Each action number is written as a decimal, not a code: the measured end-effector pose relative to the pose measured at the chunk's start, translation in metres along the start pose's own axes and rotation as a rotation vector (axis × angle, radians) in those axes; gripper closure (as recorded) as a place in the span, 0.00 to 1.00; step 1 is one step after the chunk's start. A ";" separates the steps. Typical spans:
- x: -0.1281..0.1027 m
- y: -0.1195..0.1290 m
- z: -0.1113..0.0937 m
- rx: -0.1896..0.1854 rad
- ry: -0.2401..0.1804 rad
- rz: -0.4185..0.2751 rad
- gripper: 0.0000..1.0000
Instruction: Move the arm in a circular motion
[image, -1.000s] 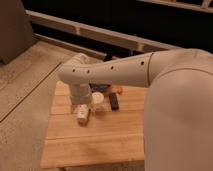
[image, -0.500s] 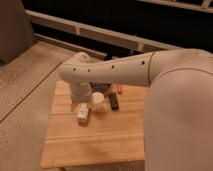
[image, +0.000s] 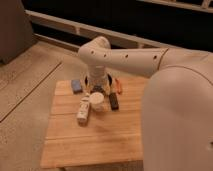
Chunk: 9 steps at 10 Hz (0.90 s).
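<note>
The arm (image: 130, 60) is large and cream-white. It reaches in from the right, bends at a rounded joint (image: 94, 52) and drops toward the back of the wooden table (image: 90, 140). The gripper (image: 98, 90) is a pale part under the wrist, just behind a white cup (image: 97, 102) and mostly hidden by the arm. The arm's thick near segment (image: 175, 120) fills the right side of the view.
On the table lie a blue block (image: 76, 86), a white bottle on its side (image: 83, 110), a black bar (image: 114, 102) and an orange item (image: 119, 85). Speckled floor lies to the left. A dark wall with a pale rail runs behind.
The arm's bent joint has moved right and toward the back of the table, uncovering the blue block. The objects on the table have not moved.
</note>
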 end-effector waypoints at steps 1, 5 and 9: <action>-0.017 -0.013 -0.007 0.010 -0.018 0.012 0.35; -0.088 -0.034 -0.039 0.040 -0.134 -0.044 0.35; -0.114 0.033 -0.050 0.002 -0.189 -0.244 0.35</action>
